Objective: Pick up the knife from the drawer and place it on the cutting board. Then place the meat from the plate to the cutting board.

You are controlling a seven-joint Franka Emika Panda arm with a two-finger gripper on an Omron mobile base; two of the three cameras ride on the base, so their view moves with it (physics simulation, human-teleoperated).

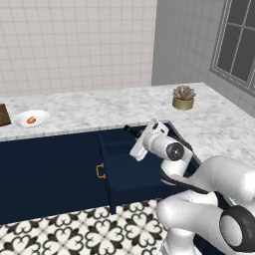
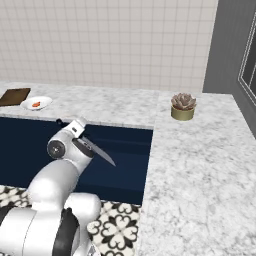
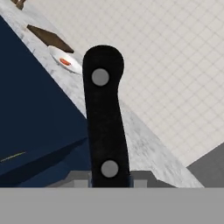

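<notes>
Knife (image 2: 98, 151) first: it is clamped in the gripper (image 2: 80, 135), lifted clear above the open drawer (image 1: 130, 167), its silver blade slanting down to the right in the right base view. In the hand view the black riveted handle (image 3: 104, 118) rises straight up from between the fingertips, which close on its lower end. In the left base view the dark end of the knife pokes out past the gripper (image 1: 142, 135) toward the counter edge.

Nearest the base lies a floor (image 1: 74, 231) of black-and-white patterned tiles. Above it stand the navy cabinet fronts (image 1: 50, 174), with the drawer pulled out from them and its small brass handle (image 1: 100, 171) on the front.

Beyond runs a grey-white marble counter (image 2: 200, 165) that turns a corner and continues along the right side. On its far left rests the white plate (image 1: 31, 118) with the small orange-red meat (image 1: 31, 119) on it; just beside the plate, further left, lies the dark brown cutting board (image 2: 14, 96), partly cut off at the edge of the left base view. Well apart from these, near the corner, sits a small succulent in a brass-coloured pot (image 2: 183, 106).

Behind the counter rises a wall of pale square tiles (image 2: 110, 40). To the right a grey wall holds a dark-framed window (image 1: 236, 40).
</notes>
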